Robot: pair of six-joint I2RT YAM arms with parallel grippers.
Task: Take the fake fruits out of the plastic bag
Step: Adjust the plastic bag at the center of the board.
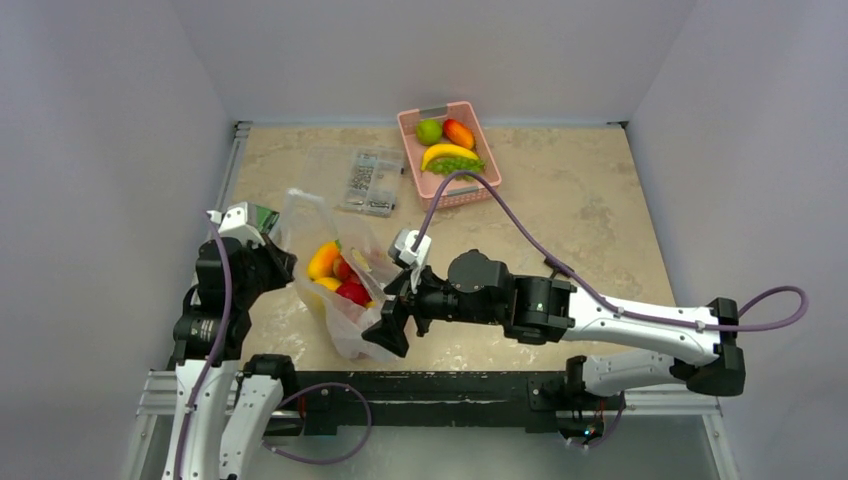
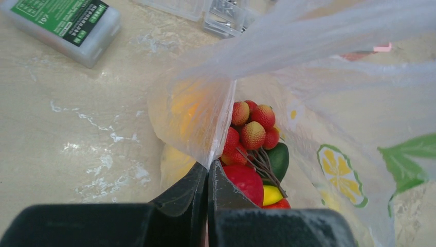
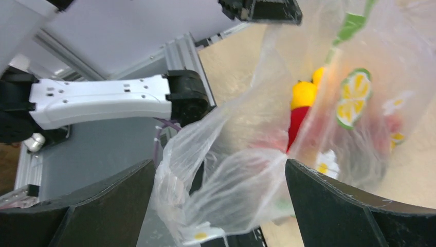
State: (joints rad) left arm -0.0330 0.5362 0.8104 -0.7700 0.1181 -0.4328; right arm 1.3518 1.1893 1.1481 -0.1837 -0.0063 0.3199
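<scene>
Fruits (image 2: pixel 252 134) sit inside the bag (image 2: pixel 329 67), by the table's (image 1: pixel 560 210) near-left edge. My left gripper (image 2: pixel 208 170) pinches the bag's rim (jaws fully together). My right gripper (image 3: pixel 218 172) gapes wide at its near end, loose film between the jaws.

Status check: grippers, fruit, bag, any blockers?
Copy: left gripper shut on plastic bag edge; right gripper open, loose bag film between its jaws; fake fruits inside bag; film likely blocks reach.

You see a pink basket (image 1: pixel 462 190) at upper centre of the tabletop (image 1: pixel 580 200), with a clear case (image 1: pixel 370 180) just left of it.
</scene>
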